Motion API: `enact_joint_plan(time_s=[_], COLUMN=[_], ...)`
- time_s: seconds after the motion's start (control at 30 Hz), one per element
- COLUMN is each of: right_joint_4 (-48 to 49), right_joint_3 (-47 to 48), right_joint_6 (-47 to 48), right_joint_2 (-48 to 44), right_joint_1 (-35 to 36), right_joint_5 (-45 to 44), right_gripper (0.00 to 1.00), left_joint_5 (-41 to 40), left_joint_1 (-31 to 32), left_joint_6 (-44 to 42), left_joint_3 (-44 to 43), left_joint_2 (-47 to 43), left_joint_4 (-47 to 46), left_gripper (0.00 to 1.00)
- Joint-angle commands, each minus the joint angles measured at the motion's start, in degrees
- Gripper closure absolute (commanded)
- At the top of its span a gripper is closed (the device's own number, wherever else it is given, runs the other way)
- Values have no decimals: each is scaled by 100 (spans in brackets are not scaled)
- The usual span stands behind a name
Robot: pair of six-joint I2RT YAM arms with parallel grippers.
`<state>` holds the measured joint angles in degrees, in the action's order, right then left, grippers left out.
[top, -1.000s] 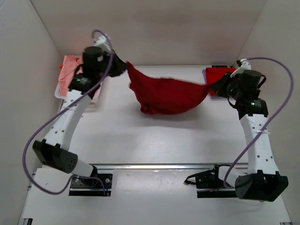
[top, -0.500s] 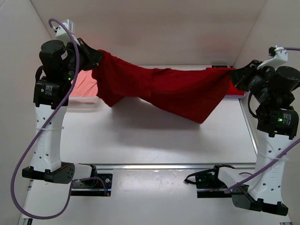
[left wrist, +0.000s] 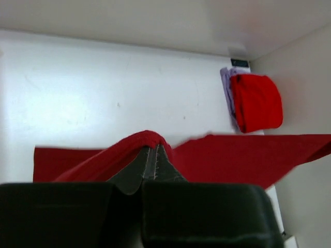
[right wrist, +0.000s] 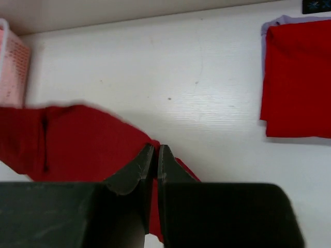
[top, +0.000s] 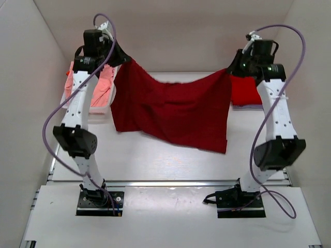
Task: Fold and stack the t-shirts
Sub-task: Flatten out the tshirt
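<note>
Hanging between the two raised arms in the top external view, the dark maroon t-shirt [top: 173, 111] spreads like a curtain over the table [top: 155, 160]. Whether its lower hem touches the surface I cannot tell. The left gripper [top: 123, 59] is clamped on one upper corner and the right gripper [top: 231, 71] on the other. Behind the right arm, the bright red t-shirt [top: 245, 93] lies folded at the far right of the table. At far left, the salmon pink t-shirt [top: 101, 85] sits loosely in the white tray [top: 98, 112].

From the left wrist, the jaws are pressed together with a ridge of maroon cloth pinched at their tips, and the rest of the garment stretches away to the right. The folded bright red tee rests on a pale purple tee [left wrist: 226, 82] in the far corner.

From the right wrist, the jaws are likewise closed on a maroon corner, the fabric trailing off left toward the tray.

By my judgement, about half of the job is done: two tees are folded and stacked. The maroon one is only held open, not yet laid flat, folded or stacked, and the pink one looks untouched.
</note>
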<state>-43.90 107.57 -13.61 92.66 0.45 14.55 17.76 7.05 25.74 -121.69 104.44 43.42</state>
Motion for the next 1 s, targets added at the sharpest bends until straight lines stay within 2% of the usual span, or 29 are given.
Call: enact_joint_plan(time_s=[0.0,0.07,0.1,0.17,0.27,0.37,0.43,0.47,0.6,0.7,0.8,0.87,0.9,0.97], right_joint_4=[-64,-434,-313,55,276,539,698,751,637,348,-55,-241,-320,-417], right_joint_3=[1788,2644,2516,1702,750,-811,-1768,-2705,-4433,-5270,-5929,-6246,-6283,-6152], right_joint_6=[331,577,622,517,499,543,508,473,297,25,-37,42,-45,-89], right_joint_2=[-39,15,-81,-598,-1056,-1469,-1758,-2030,-2751,-3296,-3754,-3930,-3992,-4002], right_joint_1=[157,367,342,115,-18,-10,16,78,298,193,-36,-342,-326,146], right_joint_5=[-740,-1442,-1437,-1158,-1103,-849,-718,-621,-725,-523,-313,-164,-215,-435], right_gripper=[100,99,100,99,100,100,100,100,100,100,100,100,100,100], left_joint_5=[298,202,219,342,395,324,447,657,914,957,958,862,774,703], left_joint_1=[-335,-554,-651,-705,-627,-529,-547,-564,-433,-327,-344,-362,-362,-239], left_joint_6=[150,204,195,195,55,-69,-25,10,-69,19,28,28,28,-25], left_joint_3=[-1584,-1393,-1332,-1077,-200,1460,3134,4300,6345,7471,8263,8493,8539,8678], left_joint_2=[-99,-519,-635,-994,-1434,-2127,-2619,-3040,-3929,-4658,-5327,-5671,-5811,-5804], left_joint_4=[-130,-263,-325,-387,-492,-834,-1351,-1589,-1600,-1408,-1021,-775,-704,-536], left_gripper=[100,100,100,100,100,100,100,100,100,100,100,100,100,100])
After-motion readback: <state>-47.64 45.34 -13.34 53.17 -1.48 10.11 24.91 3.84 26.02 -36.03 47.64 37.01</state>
